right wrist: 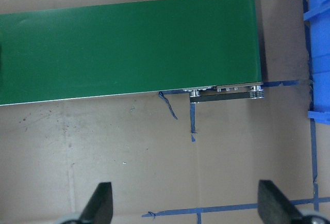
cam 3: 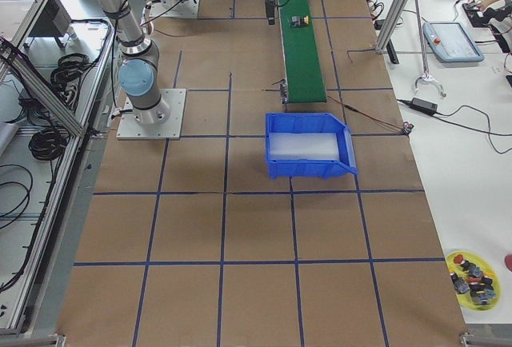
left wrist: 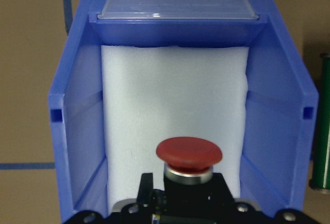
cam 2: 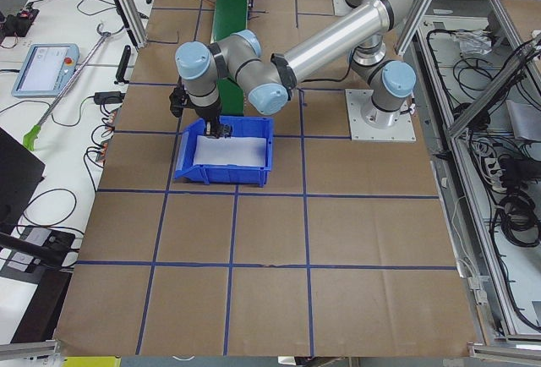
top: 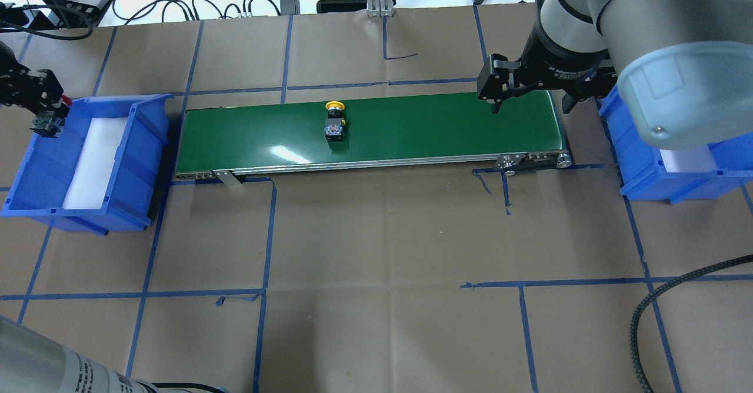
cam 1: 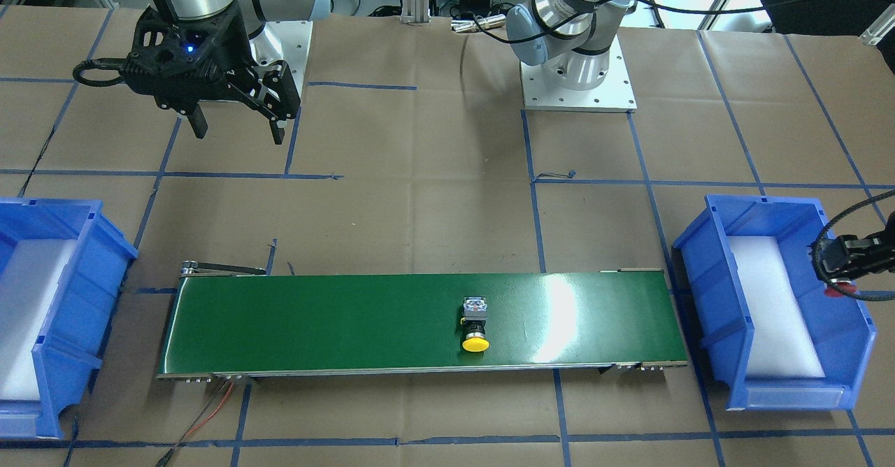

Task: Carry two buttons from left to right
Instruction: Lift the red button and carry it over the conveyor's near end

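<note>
While the left gripper point(cam 1: 839, 271) is clamped on the black body of the red mushroom-capped push-button switch point(left wrist: 188, 154), it holds that button over the open-topped blue plastic bin point(left wrist: 77, 131) at the robot's left end of the table – the wrist view shows the red cap above the white foam pad point(left wrist: 175, 95) that lines the bin's floor, near one end of it. How far the button hangs above the foam I cannot tell.

The yellow mushroom-capped push-button switch point(cam 1: 475, 327) lies on its side on the long green conveyor belt point(cam 1: 314, 320), a little toward the robot's left of the belt's middle, its cap pointing away from the robot and its grey-and-black body toward it.

Over the brown paper-covered table point(cam 1: 419, 208), the right gripper point(cam 1: 239, 131) hangs near the belt's right-hand end – fingers spread wide, nothing between them. A second blue plastic bin point(cam 1: 105, 264), also lined with white foam, stands just beyond that end of the belt.
</note>
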### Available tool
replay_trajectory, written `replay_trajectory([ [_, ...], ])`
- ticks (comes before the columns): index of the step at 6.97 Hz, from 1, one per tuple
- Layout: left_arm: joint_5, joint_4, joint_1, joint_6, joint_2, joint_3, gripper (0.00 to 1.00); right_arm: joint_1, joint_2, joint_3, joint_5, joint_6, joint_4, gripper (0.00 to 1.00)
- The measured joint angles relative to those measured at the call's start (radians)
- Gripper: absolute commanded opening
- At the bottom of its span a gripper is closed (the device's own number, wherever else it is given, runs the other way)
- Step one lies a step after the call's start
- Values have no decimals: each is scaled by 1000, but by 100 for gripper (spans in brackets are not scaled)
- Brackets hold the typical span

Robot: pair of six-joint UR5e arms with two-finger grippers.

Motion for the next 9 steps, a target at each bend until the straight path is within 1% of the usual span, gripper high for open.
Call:
replay_trajectory([
  [1,0,-42,-3,-11,1,35,9,0,0,0,0,0,0,100],
  [3,-3,-65,-34,-103,-1,54,9,-1,1,2,0,0,-1,100],
  [7,-3,-71,-236,-383,31,29,9,-1,3,4,-1,-1,-6,100],
  [9,-5,-66,-334,-490,37,5,9,0,6,5,-1,-1,-8,100],
])
